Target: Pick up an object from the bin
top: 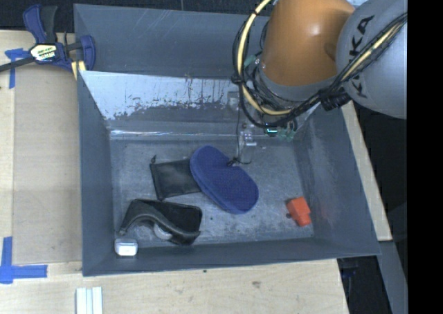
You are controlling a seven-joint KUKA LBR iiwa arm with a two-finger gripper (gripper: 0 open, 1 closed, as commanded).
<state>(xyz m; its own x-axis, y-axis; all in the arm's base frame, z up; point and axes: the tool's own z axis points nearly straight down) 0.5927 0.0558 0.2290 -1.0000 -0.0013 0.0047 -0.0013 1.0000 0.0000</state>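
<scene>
While the gripper (243, 148) is hanging just above the frame's middle, its tip is coming against the upper edge of a blue oval pad (224, 181) on the bin (208, 43) floor. The pad's long axis is running from upper left to lower right, so its bulk is lying below and slightly left of the tip. I cannot tell whether the gripper is released or clenched. An orange block (299, 211) is sitting well apart, lower right.

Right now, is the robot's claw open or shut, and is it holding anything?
Gripper: cannot tell if open or shut. It sits at the upper edge of the blue oval pad in the middle of the bin.
</scene>
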